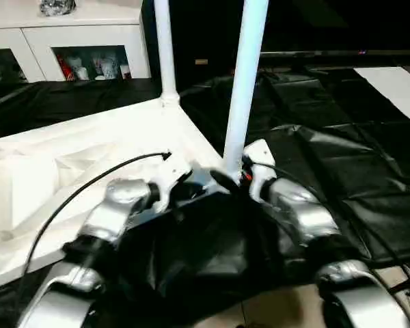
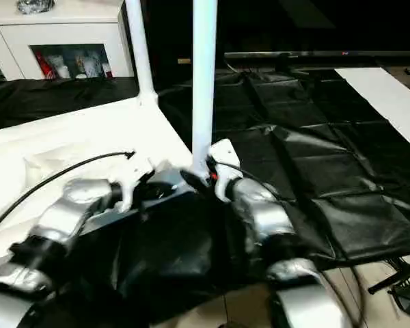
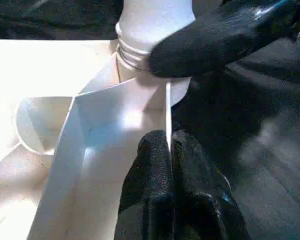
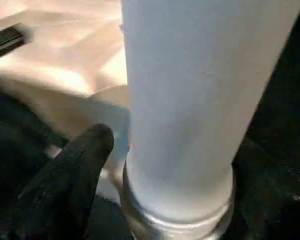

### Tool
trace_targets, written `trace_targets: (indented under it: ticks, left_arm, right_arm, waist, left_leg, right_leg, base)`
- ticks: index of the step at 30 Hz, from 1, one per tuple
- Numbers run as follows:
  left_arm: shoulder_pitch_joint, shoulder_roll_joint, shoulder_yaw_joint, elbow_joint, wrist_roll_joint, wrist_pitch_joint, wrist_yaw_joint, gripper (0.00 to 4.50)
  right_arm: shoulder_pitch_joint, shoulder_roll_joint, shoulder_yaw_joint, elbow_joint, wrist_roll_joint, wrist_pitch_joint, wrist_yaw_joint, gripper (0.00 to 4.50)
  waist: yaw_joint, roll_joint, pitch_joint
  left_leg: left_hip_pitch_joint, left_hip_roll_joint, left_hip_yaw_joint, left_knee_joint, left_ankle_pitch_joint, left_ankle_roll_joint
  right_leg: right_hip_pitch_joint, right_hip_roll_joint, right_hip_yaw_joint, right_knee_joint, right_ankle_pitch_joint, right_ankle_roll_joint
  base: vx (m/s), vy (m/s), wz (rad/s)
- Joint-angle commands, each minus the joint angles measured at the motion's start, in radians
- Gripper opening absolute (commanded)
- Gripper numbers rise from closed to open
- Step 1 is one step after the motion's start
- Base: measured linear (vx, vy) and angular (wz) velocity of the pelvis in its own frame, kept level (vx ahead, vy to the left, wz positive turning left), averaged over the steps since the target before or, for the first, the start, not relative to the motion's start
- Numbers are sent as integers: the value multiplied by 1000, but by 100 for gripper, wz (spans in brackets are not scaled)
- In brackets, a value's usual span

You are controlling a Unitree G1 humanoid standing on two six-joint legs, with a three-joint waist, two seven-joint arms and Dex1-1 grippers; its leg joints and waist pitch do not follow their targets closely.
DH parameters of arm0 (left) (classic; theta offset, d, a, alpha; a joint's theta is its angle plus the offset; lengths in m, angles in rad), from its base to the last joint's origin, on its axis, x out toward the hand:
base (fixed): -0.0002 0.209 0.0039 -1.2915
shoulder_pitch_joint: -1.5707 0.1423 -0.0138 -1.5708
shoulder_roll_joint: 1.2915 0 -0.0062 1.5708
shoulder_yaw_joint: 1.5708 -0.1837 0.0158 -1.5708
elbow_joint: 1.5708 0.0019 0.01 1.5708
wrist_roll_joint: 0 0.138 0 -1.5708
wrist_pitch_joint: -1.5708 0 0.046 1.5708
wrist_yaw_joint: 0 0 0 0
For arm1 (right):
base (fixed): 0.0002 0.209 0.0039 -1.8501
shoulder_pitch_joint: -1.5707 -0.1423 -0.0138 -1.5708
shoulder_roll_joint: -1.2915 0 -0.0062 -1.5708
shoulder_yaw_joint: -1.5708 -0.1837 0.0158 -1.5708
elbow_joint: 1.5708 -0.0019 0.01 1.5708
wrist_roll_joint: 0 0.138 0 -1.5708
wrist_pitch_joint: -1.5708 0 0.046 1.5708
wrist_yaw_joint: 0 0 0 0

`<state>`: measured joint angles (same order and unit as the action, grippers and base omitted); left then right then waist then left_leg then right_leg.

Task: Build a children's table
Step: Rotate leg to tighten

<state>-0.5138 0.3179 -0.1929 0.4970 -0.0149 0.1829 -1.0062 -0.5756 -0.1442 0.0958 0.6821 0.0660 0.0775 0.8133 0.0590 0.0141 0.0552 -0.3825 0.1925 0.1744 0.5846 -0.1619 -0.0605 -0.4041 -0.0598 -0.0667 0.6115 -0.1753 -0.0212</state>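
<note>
- Left eye view: the tabletop point(image 1: 89, 147) lies ribbed side up on black sheeting point(image 1: 328, 164). Two legs stand in its corner sockets, a far leg point(image 1: 165, 51) and a near leg point(image 1: 244, 85). Both arms meet at the near corner. The left gripper point(image 1: 184, 179) sits at the tabletop's edge, I'd say to keep the top from turning. The right gripper point(image 1: 236, 174) is at the foot of the near leg, likely there to twist or steady it. A white cabinet point(image 1: 68, 34) stands well behind, out of the way.
- Right eye view: same corner. A black cable point(image 2: 61, 171) arcs over the tabletop to the left wrist; it could snag if that arm swings. White board point(image 2: 389, 96) lies off on the right, well apart.
- Left wrist view: the left fingers point(image 3: 157, 185) are pressed shut on the thin upright rim of the tabletop, which runs up between them. Beyond, a right finger point(image 3: 215, 40) lies against the threaded base of the near leg, above the socket.
- Right wrist view: the near leg rises close in front, its threaded collar point(image 4: 175, 220) still showing, so I judge it not fully seated. One right finger point(image 4: 75, 170) stands just beside the leg; the jaws look spread about it, though I cannot tell if they grip it.
</note>
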Motion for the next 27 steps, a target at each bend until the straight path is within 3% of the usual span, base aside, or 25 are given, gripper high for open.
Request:
trace_targets:
  ticks: [1,10,11,14,21,27]
  left_arm:
    - [-9,-23,-29,-57,-65,-58,-81,0]
    - [28,61,-44,-113,-93,-21,-235,0]
    - [32,68,-47,-119,-93,-16,-248,0]
    - [39,82,-52,-124,-89,-12,-269,0]
    - [45,96,-58,-133,-92,-7,-284,0]
    - [42,77,-41,-130,-96,-1,-257,0]
  right_arm:
    - [13,4,104,-57,14,4,159,383]
    - [52,-134,125,-156,38,44,365,383]
    - [54,-139,126,-162,42,52,374,359]
    - [59,-150,125,-175,49,61,389,352]
    - [67,-155,129,-194,57,81,410,279]
    - [72,-138,119,-198,66,97,381,265]
  waist:
    - [3,-8,-64]
    - [27,-7,-63]
    - [28,-9,-63]
    - [28,-6,-64]
    - [30,-6,-66]
    - [29,-8,-64]
  left_leg:
    - [17,39,-9,-64,-238,48]
    - [23,45,-8,-65,-259,41]
    - [20,43,-8,-65,-255,40]
    - [21,44,-10,-66,-250,36]
    - [19,43,-9,-64,-233,37]
    - [20,42,-9,-65,-246,34]
  right_leg:
    - [46,-82,50,-85,-290,-185]
    - [40,-83,51,-88,-342,-173]
    - [41,-82,51,-86,-339,-175]
    - [43,-82,50,-85,-325,-178]
    - [44,-81,50,-80,-283,-191]
    - [44,-82,49,-83,-314,-186]
  base:
    - [0,0,0]
    - [0,0,0]
    - [0,0,0]
    - [0,0,0]
    - [0,0,0]
    - [0,0,0]
